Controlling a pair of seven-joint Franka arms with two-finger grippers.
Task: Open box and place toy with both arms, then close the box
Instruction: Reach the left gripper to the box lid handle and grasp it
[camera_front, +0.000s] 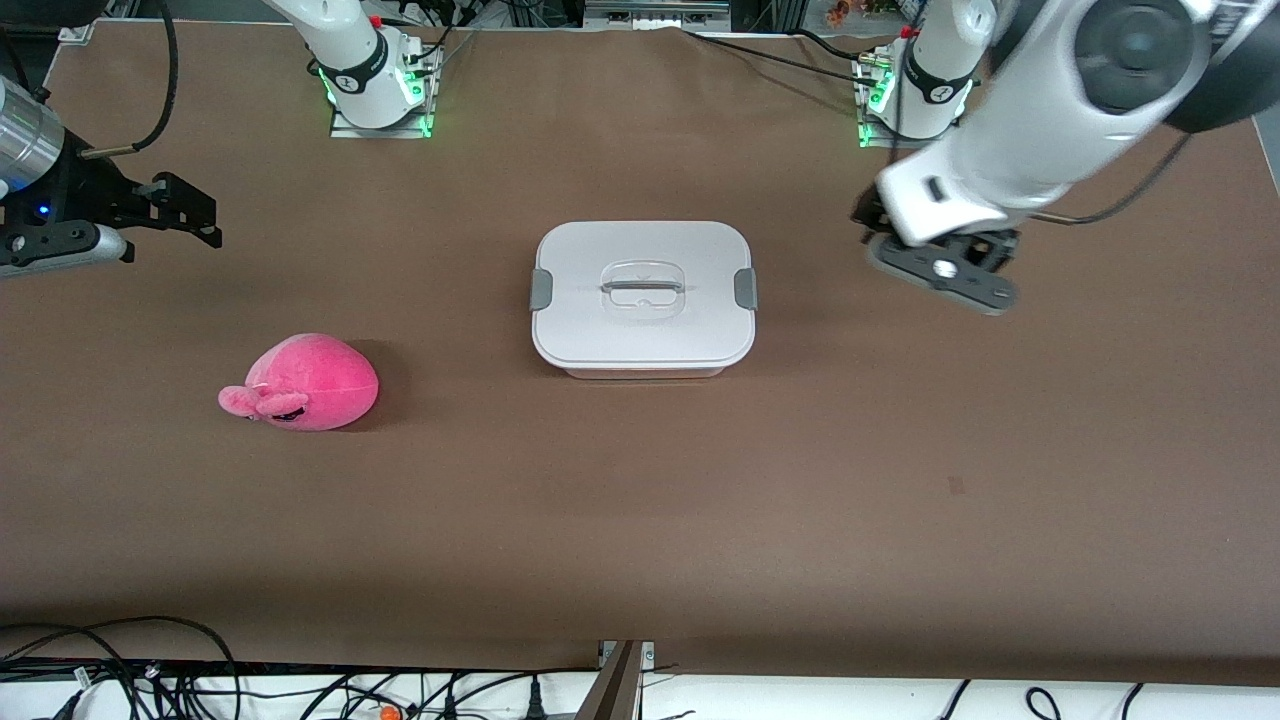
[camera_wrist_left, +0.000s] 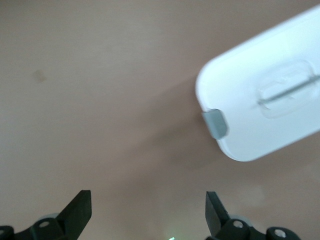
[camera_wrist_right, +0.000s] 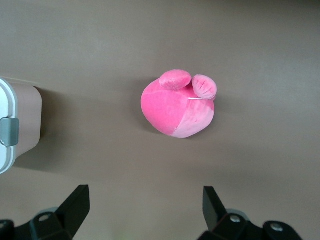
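Hovering over bare brown tabletop (camera_front: 640, 520) at its own end, the right gripper (camera_front: 196, 211) spreads its black fingers. Nearby lies the fuzzy hot-pink teardrop plush toy (camera_front: 305, 382). Mid-table sits the lidded, clipped rounded-rectangular translucent white plastic box (camera_front: 643, 297). Beside it, over the tabletop, the left gripper (camera_wrist_left: 148, 210) hangs, fingers apart.

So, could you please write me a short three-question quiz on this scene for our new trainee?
1. True or false: the white lid sits on the box.
2. Which end effector is up over the table nearer the toy: A) left end effector, B) right end effector?
3. Fill in: both end effectors are ____ and hold nothing.

Key: 1. True; both grey clips are on its ends. 2. B. 3. open.
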